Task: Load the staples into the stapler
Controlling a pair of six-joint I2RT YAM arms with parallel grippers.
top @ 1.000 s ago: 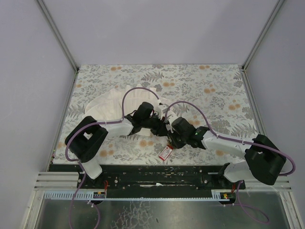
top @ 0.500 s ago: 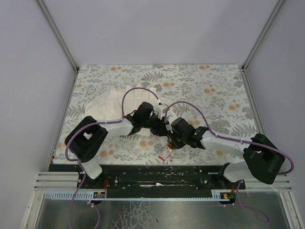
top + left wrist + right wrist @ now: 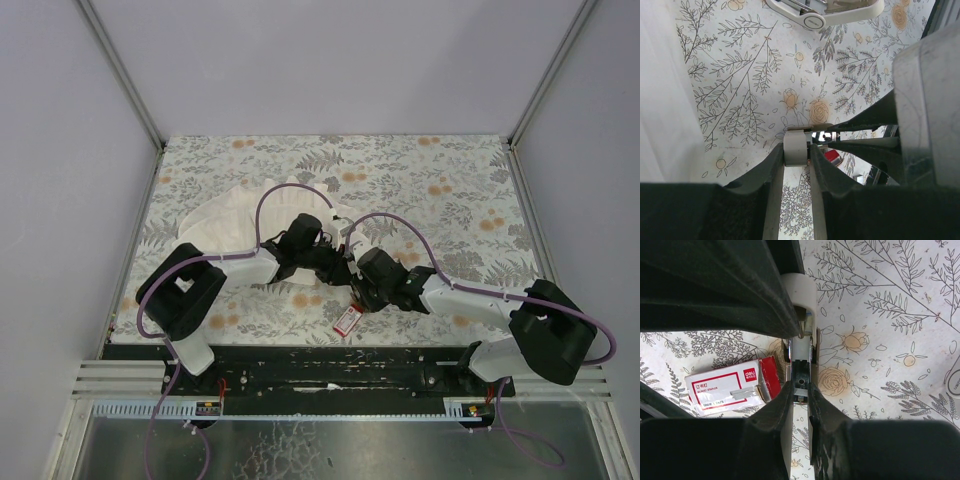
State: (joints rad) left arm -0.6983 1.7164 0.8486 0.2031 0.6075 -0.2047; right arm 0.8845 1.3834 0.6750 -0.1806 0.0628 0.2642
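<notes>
The small stapler (image 3: 801, 357) hangs just above the table between both grippers. My left gripper (image 3: 796, 151) is shut on its pale rounded end (image 3: 795, 146). From the opposite side, my right gripper (image 3: 801, 388) is shut on its dark metal end, and the silvery channel runs between the two. In the top view the grippers meet at the table's middle, left gripper (image 3: 338, 266) and right gripper (image 3: 358, 284). The red box (image 3: 730, 388) of staples lies flat just left of the right fingers. A grey strip shows on its white label. I cannot tell whether that is loose staples.
A white pleated cloth (image 3: 238, 218) lies behind the left arm. The red box (image 3: 347, 320) sits close to the table's near edge, just in front of the grippers. Purple cables (image 3: 300, 190) arch over both wrists. Grey walls enclose the floral table (image 3: 450, 180).
</notes>
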